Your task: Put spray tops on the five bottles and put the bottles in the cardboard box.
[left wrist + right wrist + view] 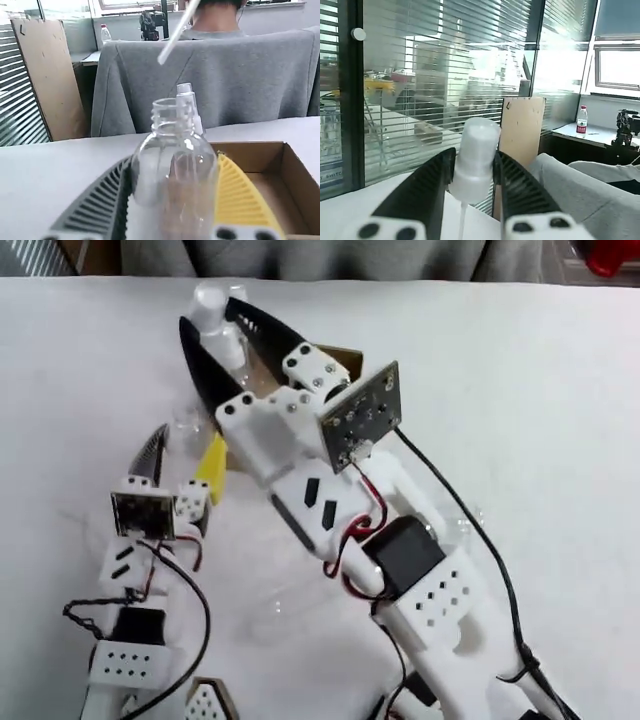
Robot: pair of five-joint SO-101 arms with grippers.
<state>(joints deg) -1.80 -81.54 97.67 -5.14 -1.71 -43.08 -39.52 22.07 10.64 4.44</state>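
Left arm: lower left of the high view, forearm running up the frame. Its pincer [188, 440], one grey ribbed finger [95, 210] and one yellow ribbed finger [240, 200], is clamped on an upright clear plastic bottle [172, 165] with an uncapped neck. The bottle stands on the white tabletop [520, 390], just beside the open brown cardboard box [295, 175].

Right arm: centre of the high view, stretched diagonally toward the upper left, passing over the box. Its black ribbed pincer [208, 318] is clamped on a white plastic spray top [474, 150], whose thin dip tube [462, 222] hangs below. The spray top sits in the upper left of the high view, up-frame of the bottle.
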